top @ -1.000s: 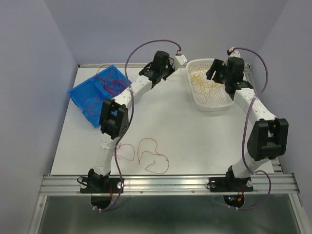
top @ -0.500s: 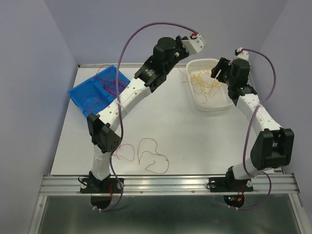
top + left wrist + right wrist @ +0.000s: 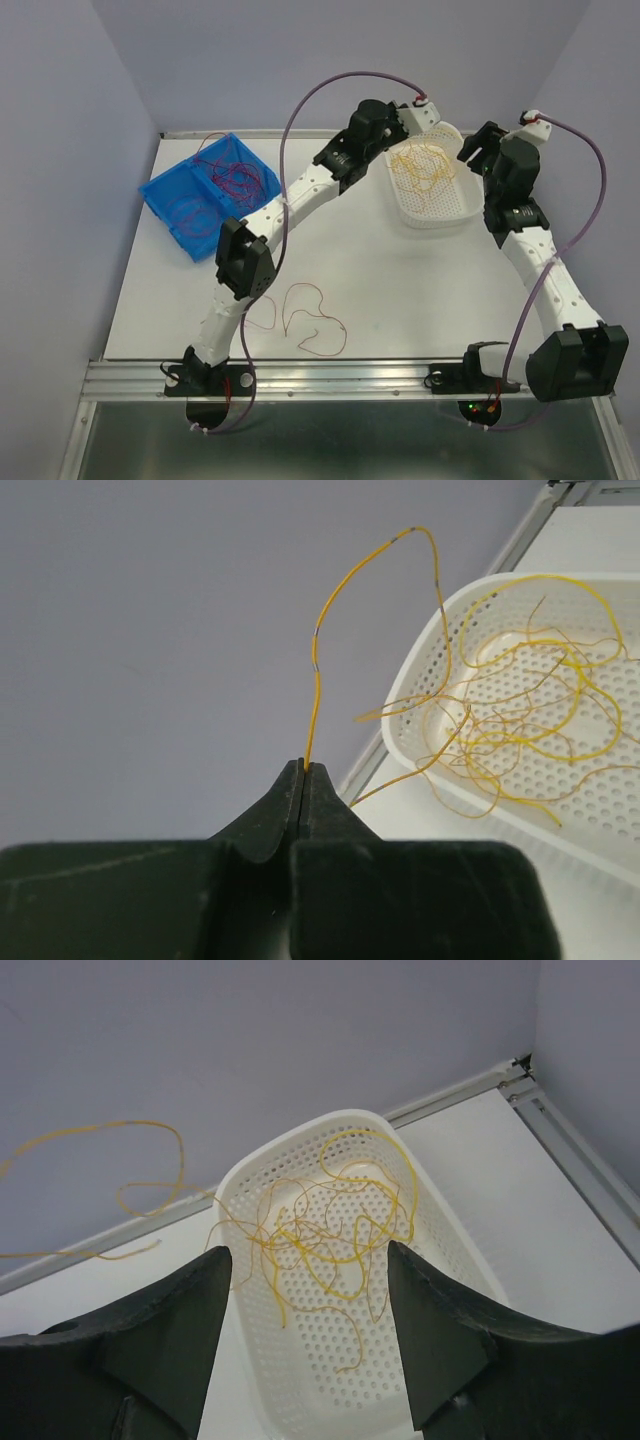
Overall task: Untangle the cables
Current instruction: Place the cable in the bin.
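Observation:
Thin yellow cables [image 3: 422,168] lie tangled in a white perforated basket [image 3: 440,215] at the back right. My left gripper [image 3: 303,768] is shut on one yellow strand [image 3: 318,660], which arcs up and over into the basket [image 3: 420,670]. In the top view the left gripper [image 3: 390,130] hangs raised just left of the basket. My right gripper [image 3: 310,1260] is open and empty, above the basket [image 3: 240,1175] and its yellow tangle [image 3: 330,1230]; in the top view it [image 3: 480,145] is at the basket's right. The lifted strand [image 3: 150,1130] loops against the wall. Dark red cables [image 3: 300,320] lie in loops near the front.
A blue two-part bin [image 3: 165,200] at the back left holds more dark red cables [image 3: 228,178]. Purple arm cables [image 3: 330,85] arch high over the left arm and beside the right arm [image 3: 590,170]. Walls close in the back and both sides.
The left arm has risen and swung right to the basket with the yellow strand. The right arm has risen and moved a little to the right.

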